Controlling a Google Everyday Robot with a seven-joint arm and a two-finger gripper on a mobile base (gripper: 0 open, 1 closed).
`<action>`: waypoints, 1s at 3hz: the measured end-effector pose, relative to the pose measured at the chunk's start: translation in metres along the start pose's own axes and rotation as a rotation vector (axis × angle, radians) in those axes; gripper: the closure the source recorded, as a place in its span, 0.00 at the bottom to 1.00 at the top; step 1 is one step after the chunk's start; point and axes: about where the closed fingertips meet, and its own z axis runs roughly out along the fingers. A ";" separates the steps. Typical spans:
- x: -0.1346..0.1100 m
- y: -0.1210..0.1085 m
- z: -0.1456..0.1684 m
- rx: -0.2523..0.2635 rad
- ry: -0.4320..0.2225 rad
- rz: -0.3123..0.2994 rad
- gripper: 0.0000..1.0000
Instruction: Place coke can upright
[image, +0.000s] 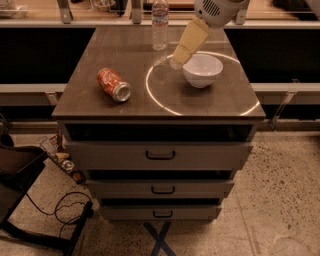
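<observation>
My jaws sit at the tip of my tan wrist (189, 40), hanging well above the back half of the tabletop (215, 107), just left of the white bowl (202, 71). Wide or narrow? I cannot tell; from here the tip reads as one tapering tan shape. The wrist slants up and to the right into the round white housing (216, 9) of my arm, right at the top edge of the view.

The bowl stands upright, right beside the tip in this view, and I cannot tell whether the two touch. Behind and to the left, the clear water bottle (160, 25) stands upright near the tabletop's back edge, close to my wrist but apart from it. A bright ring of light (149, 92) curves across the tabletop and around the bowl, and my jaws hang at its upper left rim.

Now the coke can (113, 84): it is well apart from me, out on the left side of the tabletop and outside the ring. It lies on its side, with its silver end turned toward the front right.

Under the tabletop are three drawers, stacked, each with a dark handle (160, 155). Down on the speckled floor (280, 200), a black cable (60, 207) loops at the left.
</observation>
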 end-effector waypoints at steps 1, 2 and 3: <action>-0.035 -0.010 0.021 -0.014 -0.007 0.083 0.00; -0.079 -0.014 0.039 -0.039 -0.027 0.130 0.00; -0.111 -0.011 0.052 -0.067 -0.027 0.160 0.00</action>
